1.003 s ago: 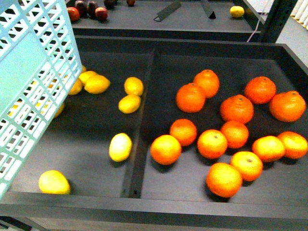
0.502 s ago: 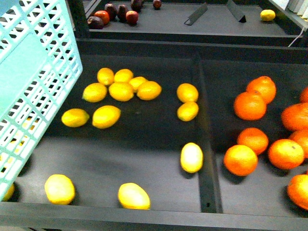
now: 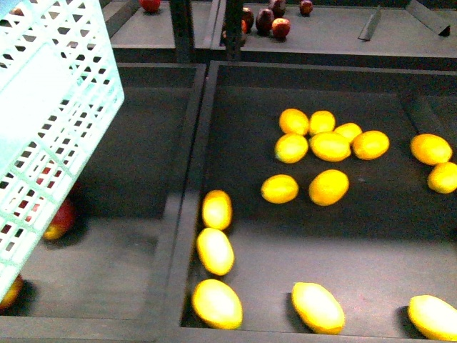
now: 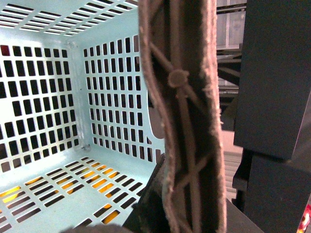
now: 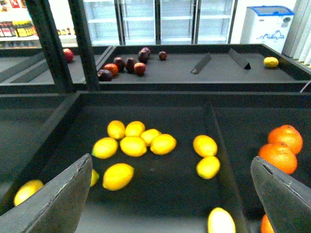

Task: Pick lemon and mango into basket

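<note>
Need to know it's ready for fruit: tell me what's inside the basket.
Inside the basket, the visible part is bare: slotted walls and floor, no fruit. Yellow-orange shows only through the floor slots, from below. The brown handle hides part of the interior.

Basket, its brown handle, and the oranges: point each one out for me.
basket [image 3: 53, 136], front view, on its slotted side wall.
brown handle [image 4: 187, 126], left wrist view, mid-length of the bar.
oranges [image 5: 278, 158], right wrist view, on one orange's middle.
</note>
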